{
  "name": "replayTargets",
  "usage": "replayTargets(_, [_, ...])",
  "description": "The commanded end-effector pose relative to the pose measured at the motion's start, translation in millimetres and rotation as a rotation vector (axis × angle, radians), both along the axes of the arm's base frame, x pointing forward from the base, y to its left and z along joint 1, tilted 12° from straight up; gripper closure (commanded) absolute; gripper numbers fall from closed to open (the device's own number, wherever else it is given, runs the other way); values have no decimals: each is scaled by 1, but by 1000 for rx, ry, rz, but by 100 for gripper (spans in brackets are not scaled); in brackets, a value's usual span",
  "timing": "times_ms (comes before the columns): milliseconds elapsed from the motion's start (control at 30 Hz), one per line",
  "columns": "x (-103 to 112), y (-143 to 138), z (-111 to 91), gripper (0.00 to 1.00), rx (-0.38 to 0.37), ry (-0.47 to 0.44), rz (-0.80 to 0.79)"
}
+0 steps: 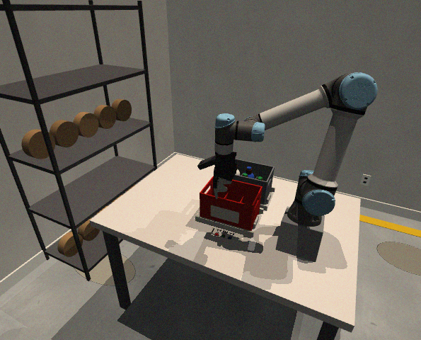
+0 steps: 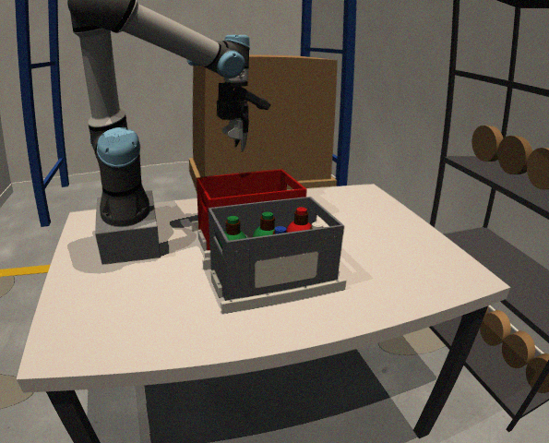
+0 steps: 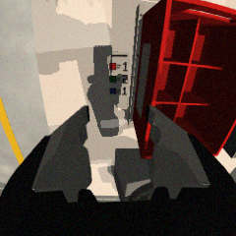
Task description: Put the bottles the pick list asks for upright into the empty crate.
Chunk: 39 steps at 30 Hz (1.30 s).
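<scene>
My claw [image 1: 221,193] [image 2: 240,143] [image 3: 117,106]: jaws apart, nothing between them, hanging above the table
Table [image 1: 148,212] [image 2: 169,329]: pale top, shadows all over it
Red crate [image 1: 229,214] [image 2: 204,214] [image 3: 154,64]: on the table, right beside the pick list [image 3: 119,79]
Grey crate [image 1: 267,183] [image 2: 283,267]: next to the red one, bottles inside
Room: grey walls, black shelf rack [image 1: 148,120] [image 2: 448,109], yellow floor stripe [image 1: 397,224] [image 2: 24,270] [image 3: 10,130]

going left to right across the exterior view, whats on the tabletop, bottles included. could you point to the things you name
Grey block base [image 2: 127,245] of the arm → green-capped brown bottle [image 2: 232,223] → second green-capped brown bottle [image 2: 267,221] → red-capped brown bottle [image 2: 301,217]
</scene>
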State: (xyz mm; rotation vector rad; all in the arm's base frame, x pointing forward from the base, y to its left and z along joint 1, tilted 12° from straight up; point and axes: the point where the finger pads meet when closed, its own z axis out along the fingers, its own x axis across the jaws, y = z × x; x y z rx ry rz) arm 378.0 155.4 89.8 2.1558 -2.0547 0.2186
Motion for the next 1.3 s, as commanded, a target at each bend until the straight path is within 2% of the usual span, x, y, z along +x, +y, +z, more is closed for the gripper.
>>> replayTargets(0, [0,0,1,62,2,-2,0])
replayTargets(67, [0,0,1,62,2,-2,0])
replayTargets(133, [-1,-10,4,62,1,-9,-40])
replayTargets(467, [-1,-56,25,62,1,-8,-38])
replayTargets(533, [-1,-56,25,62,1,-8,-38])
replayTargets(1033, [2,-123,60,62,2,-14,-38])
replayTargets(1100, [2,-123,60,62,2,-14,-38])
replayTargets(1267, [2,-146,70,62,1,-14,-38])
